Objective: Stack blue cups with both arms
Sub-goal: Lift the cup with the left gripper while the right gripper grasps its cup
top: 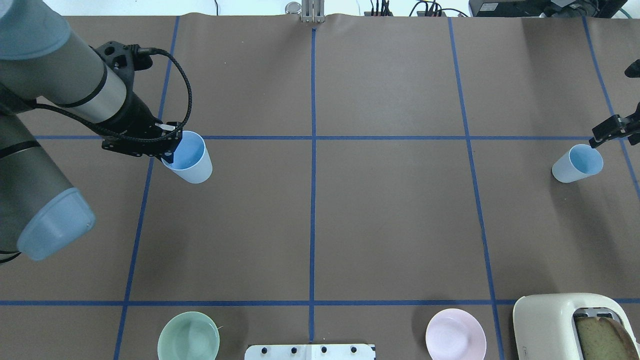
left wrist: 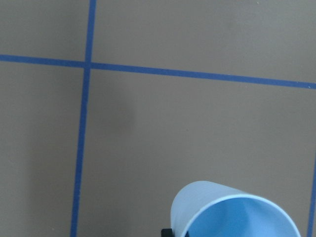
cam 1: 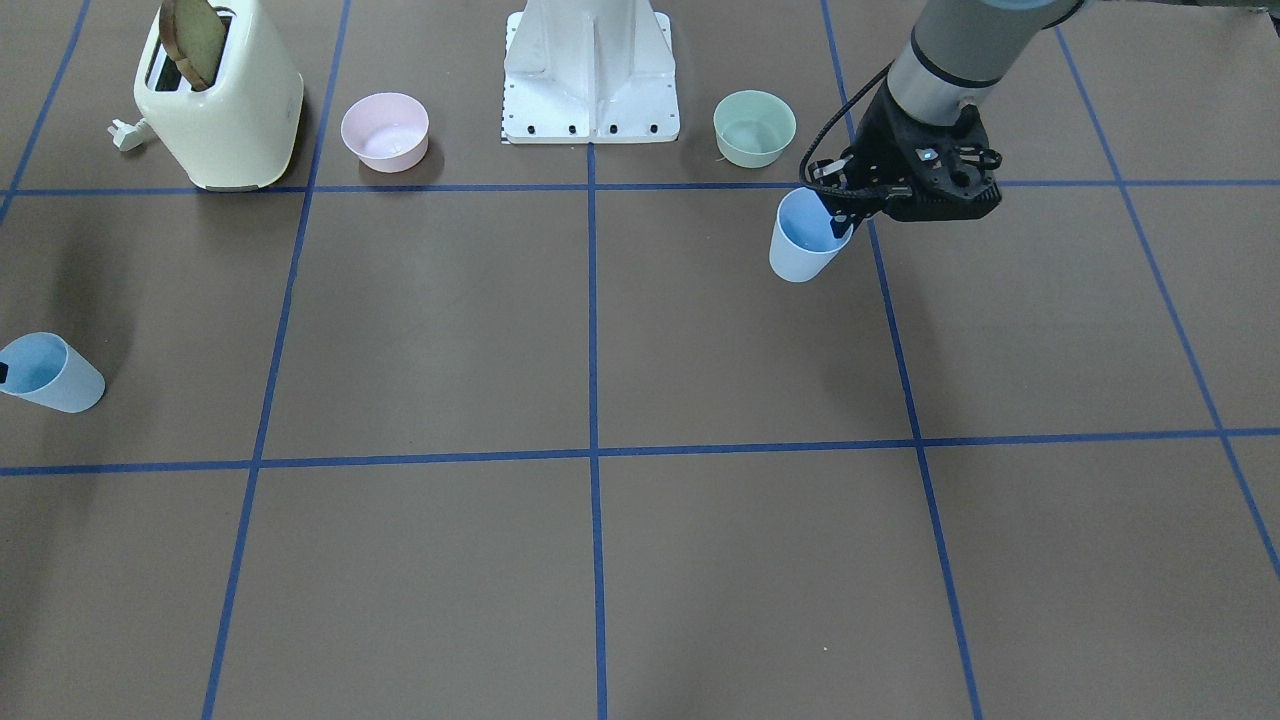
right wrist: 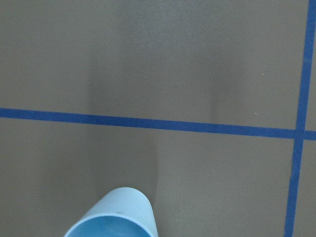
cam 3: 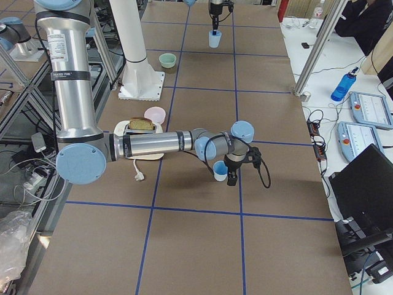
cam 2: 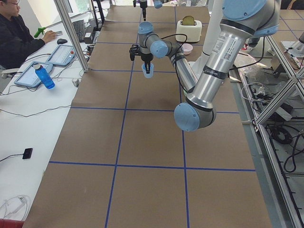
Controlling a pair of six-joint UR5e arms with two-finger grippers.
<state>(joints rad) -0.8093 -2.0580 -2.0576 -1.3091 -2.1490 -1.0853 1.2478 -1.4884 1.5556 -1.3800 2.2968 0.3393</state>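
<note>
Two light-blue cups are in view. My left gripper (top: 167, 155) is shut on the rim of one blue cup (top: 189, 161) and holds it above the table on my left side; it also shows in the front view (cam 1: 805, 240) and at the bottom of the left wrist view (left wrist: 232, 212). My right gripper (top: 596, 142) is at the far right, open just above the other blue cup (top: 576, 164). That cup sits at the front view's left edge (cam 1: 52, 372) and in the right wrist view (right wrist: 114, 215). It is not yet gripped.
Near my base are a white pedestal (cam 1: 590, 70), a mint-green bowl (cam 1: 755, 127) and a pink bowl (cam 1: 385, 130). A cream toaster (cam 1: 225, 110) with a bread slice stands by the pink bowl. Blue tape lines cross the brown table.
</note>
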